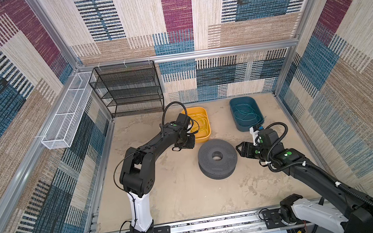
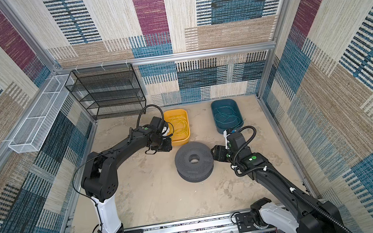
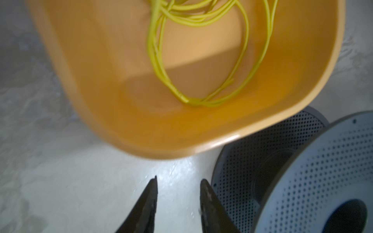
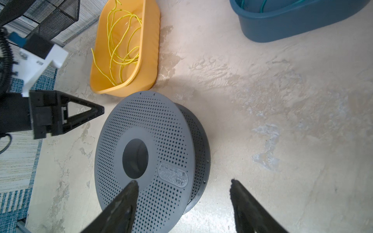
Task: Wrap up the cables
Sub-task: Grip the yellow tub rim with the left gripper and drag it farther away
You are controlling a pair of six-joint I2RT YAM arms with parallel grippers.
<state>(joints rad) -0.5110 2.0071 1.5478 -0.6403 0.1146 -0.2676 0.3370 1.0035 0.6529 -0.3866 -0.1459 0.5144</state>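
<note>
The cables [image 1: 199, 122] [image 2: 178, 124] are thin yellow cords lying in loose loops inside a yellow bin [image 1: 204, 138] [image 2: 180, 142]. In the left wrist view the cables [image 3: 182, 98] rest on the floor of the bin [image 3: 141, 131]. My left gripper [image 1: 185, 144] [image 3: 179, 179] hangs just outside the bin's near wall, open and holding nothing. A grey perforated spool [image 1: 218, 164] [image 4: 161, 131] lies flat in the middle of the table. Open wide, my right gripper [image 1: 239, 150] [image 4: 183, 181] hovers beside the spool's right edge with no grip on it.
A blue bin [image 1: 247, 127] [image 4: 282, 26] holding a teal cord [image 1: 244, 113] stands at the back right. A black wire rack [image 1: 129, 90] stands against the back wall. A white mesh basket [image 1: 66, 114] hangs on the left wall.
</note>
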